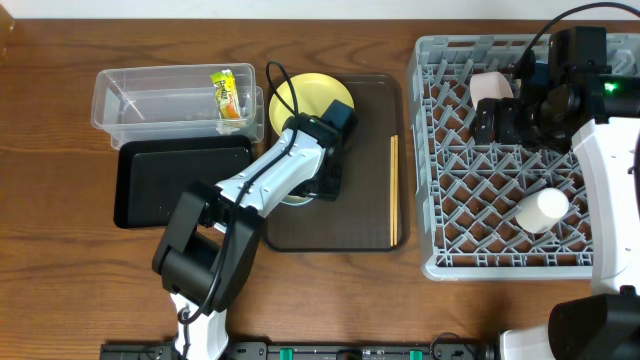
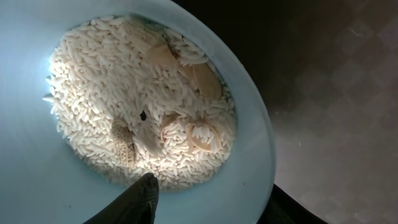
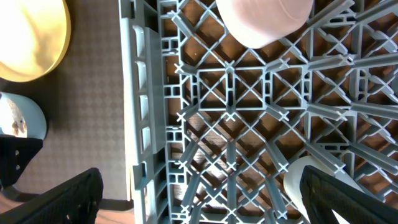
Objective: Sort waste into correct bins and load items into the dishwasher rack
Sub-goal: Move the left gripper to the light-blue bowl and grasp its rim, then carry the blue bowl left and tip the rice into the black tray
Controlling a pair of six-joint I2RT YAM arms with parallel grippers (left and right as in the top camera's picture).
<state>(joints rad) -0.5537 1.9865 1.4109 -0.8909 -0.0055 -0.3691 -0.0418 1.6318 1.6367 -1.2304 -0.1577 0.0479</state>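
The light blue bowl (image 2: 37,162) holds whitish rice scraps (image 2: 124,87) and stands on the brown tray (image 1: 350,210). My left gripper (image 2: 211,196) straddles its rim, one finger (image 2: 140,202) inside and the other outside, with a gap left, and it is closing. The yellow plate (image 1: 310,100) lies behind the bowl (image 1: 295,197), and chopsticks (image 1: 393,190) lie at the tray's right. The wrapper (image 1: 228,95) lies in the clear tub (image 1: 150,95). My right gripper (image 3: 205,196) hangs wide open over the grey rack (image 3: 230,112), between the pink bowl (image 3: 264,18) and the white cup (image 3: 298,180).
The shallow black tray (image 1: 180,180) sits in front of the clear tub, left of the brown tray. The rack (image 1: 500,150) fills the right side of the table. My left arm (image 1: 250,190) stretches diagonally over the brown tray's left edge.
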